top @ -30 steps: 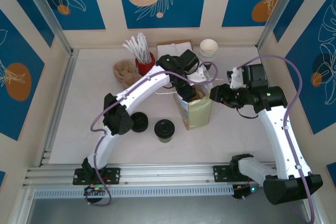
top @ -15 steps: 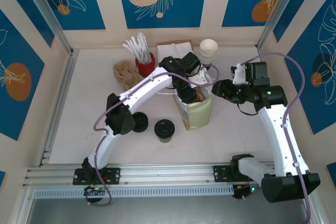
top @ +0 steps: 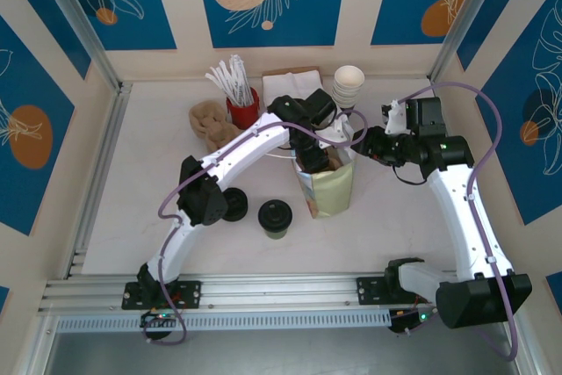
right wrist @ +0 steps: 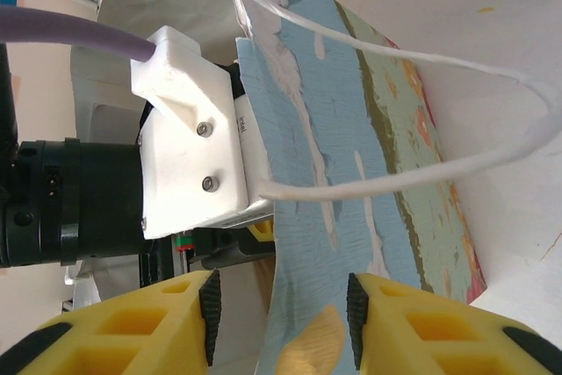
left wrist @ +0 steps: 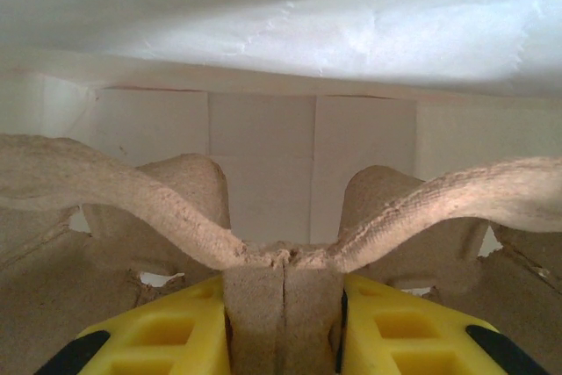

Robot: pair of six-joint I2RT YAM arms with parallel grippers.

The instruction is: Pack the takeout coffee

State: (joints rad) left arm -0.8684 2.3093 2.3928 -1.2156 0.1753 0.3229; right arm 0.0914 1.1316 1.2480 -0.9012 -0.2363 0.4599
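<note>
The takeout coffee (top: 275,217), a small cup under a round black lid, stands on the table in front and to the left of the paper bag (top: 327,189). My left gripper (top: 318,148) reaches down into the bag's mouth. In the left wrist view the left gripper (left wrist: 283,327) is shut on the middle tab of a brown pulp cup carrier (left wrist: 176,208), with the bag's pale inside behind it. My right gripper (top: 365,143) is at the bag's right rim. In the right wrist view the right gripper (right wrist: 281,322) is open, its pads on either side of the bag's wall (right wrist: 351,155) without touching it.
A low stack of black lids (top: 233,204) sits left of the coffee. At the back stand a red holder of straws (top: 239,94), more pulp carriers (top: 209,120), napkins (top: 290,82) and a stack of lidless cups (top: 349,83). The bag's white handle (right wrist: 457,160) loops outward.
My right gripper has moved toward the back along the bag's right side, up to its rim. The left gripper stays in the bag with the carrier.
</note>
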